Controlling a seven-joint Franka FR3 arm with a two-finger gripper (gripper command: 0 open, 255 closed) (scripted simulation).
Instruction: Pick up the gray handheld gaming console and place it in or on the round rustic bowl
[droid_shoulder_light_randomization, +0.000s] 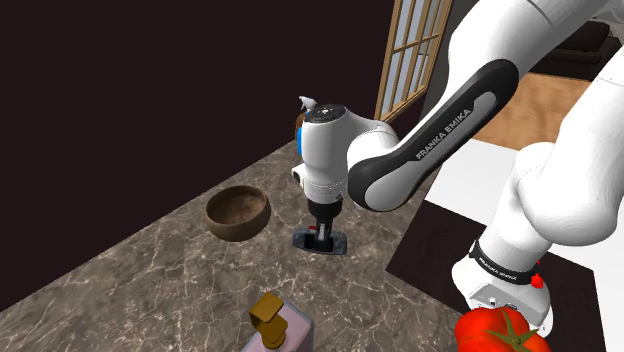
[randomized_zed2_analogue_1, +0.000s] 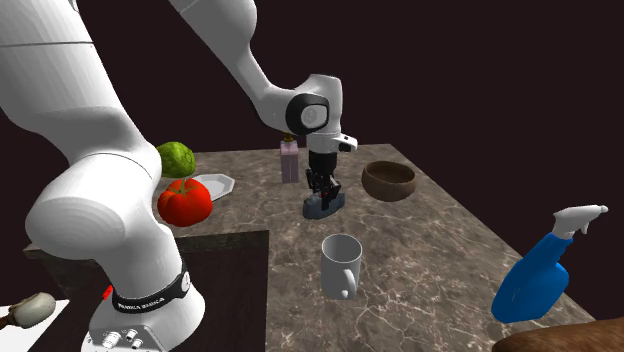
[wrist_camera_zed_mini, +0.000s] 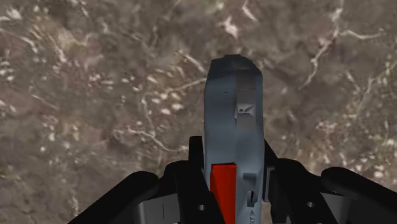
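The grey-blue handheld console (droid_shoulder_light_randomization: 334, 243) lies near the middle of the marble countertop (droid_shoulder_light_randomization: 150, 290), close to its edge toward the stand. My gripper (droid_shoulder_light_randomization: 321, 234) points straight down onto it. In the wrist view the console (wrist_camera_zed_mini: 236, 108) runs away from the hand, with a red patch near its close end, and the gripper (wrist_camera_zed_mini: 232, 167) is shut on its sides. From the second exterior view the console (randomized_zed2_analogue_1: 325, 206) looks slightly tilted under the gripper (randomized_zed2_analogue_1: 323, 190). The round brown bowl (droid_shoulder_light_randomization: 238, 212) (randomized_zed2_analogue_1: 388, 180) stands a short way off on the counter, with nothing inside it.
A pink bottle with a gold cap (droid_shoulder_light_randomization: 278, 325) (randomized_zed2_analogue_1: 290, 160) and a red tomato (droid_shoulder_light_randomization: 500, 332) (randomized_zed2_analogue_1: 184, 202) are nearby. A white mug (randomized_zed2_analogue_1: 341, 265), a blue spray bottle (randomized_zed2_analogue_1: 540, 272), a white plate (randomized_zed2_analogue_1: 214, 185) and a green melon (randomized_zed2_analogue_1: 176, 158) also share the counter.
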